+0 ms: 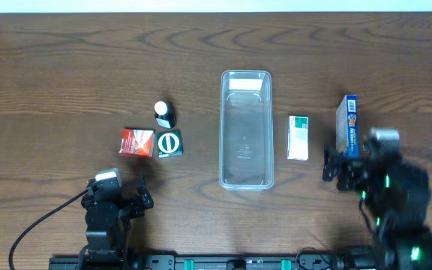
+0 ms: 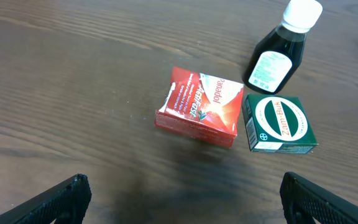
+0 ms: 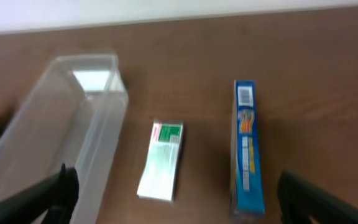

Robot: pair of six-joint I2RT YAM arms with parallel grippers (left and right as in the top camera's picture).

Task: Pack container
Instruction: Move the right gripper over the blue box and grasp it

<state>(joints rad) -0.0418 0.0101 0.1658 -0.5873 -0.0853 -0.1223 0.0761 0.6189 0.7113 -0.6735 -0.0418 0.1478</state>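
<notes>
The container (image 1: pixel 246 129) sits in the centre of my overhead view and is empty, so I judge packing not yet begun, with all five items left. My left gripper (image 2: pixel 182 202) and right gripper (image 3: pixel 176 196) both hang with fingers spread wide, holding nothing. Right of the container are the blue box (image 1: pixel 349 124), farther out, and the white-green carton (image 1: pixel 298 137), nearer. Left of it are the red box (image 1: pixel 137 142), green box (image 1: pixel 169 143) and dark bottle (image 1: pixel 163 113).

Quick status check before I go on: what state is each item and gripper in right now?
container: empty, open side up.
red box: closed, lying flat.
green box: closed, lying flat.
bottle: upright, capped.
white-green box: lying flat.
blue box: standing on edge.
left gripper: open, empty.
right gripper: open, empty.
</notes>
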